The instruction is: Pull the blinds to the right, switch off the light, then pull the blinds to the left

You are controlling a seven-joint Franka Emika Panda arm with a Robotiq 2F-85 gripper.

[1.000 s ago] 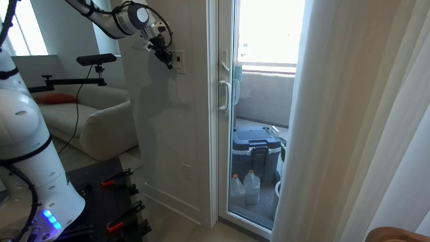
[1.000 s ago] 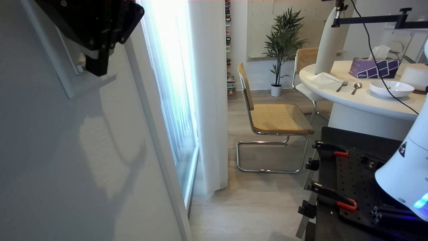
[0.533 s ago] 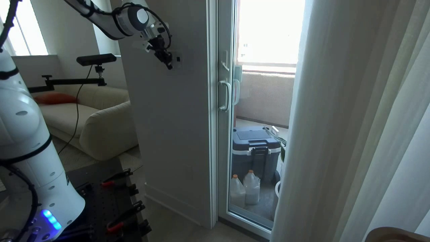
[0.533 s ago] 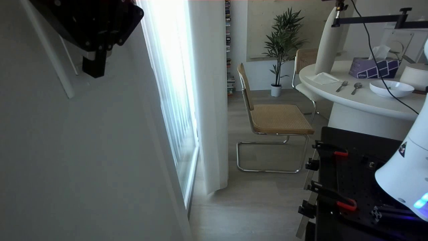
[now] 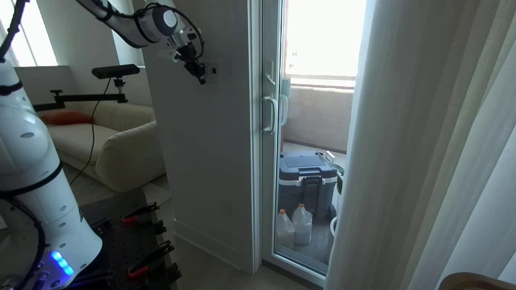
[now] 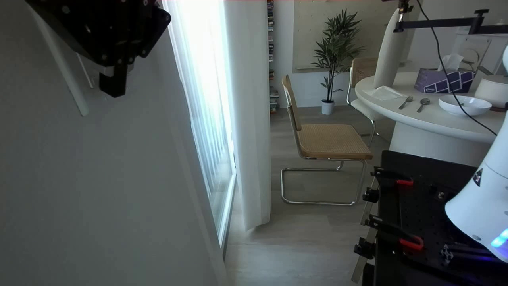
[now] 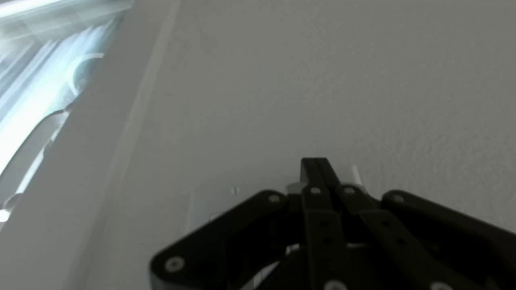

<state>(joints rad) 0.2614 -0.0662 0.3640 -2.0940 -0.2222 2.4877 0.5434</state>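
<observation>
The blinds, a white pleated curtain (image 5: 403,161), hang at the right of an exterior view, leaving part of the glass door uncovered. From another angle the curtain (image 6: 250,119) falls to the floor beside the door. No lamp shows, so the light itself is out of view; its white switch plate (image 5: 215,72) is on the wall left of the door frame. My gripper (image 5: 202,81) is at the plate's left side, fingertips pressed together with nothing between them. In the wrist view the gripper (image 7: 316,160) covers much of the plate (image 7: 213,193). Contact with the switch cannot be made out.
The glass door has a white handle (image 5: 271,114). A lower outlet plate (image 5: 224,206) is on the same wall. A cane chair (image 6: 333,139) and a round table (image 6: 432,123) stand beyond the curtain. Black clamps (image 6: 391,228) edge the robot's base. A sofa (image 5: 129,153) is behind.
The room has gone dimmer, and the arm's shadow on the wall has vanished. My gripper has hardly moved beside the switch plate, staying shut. The curtain has not moved.
</observation>
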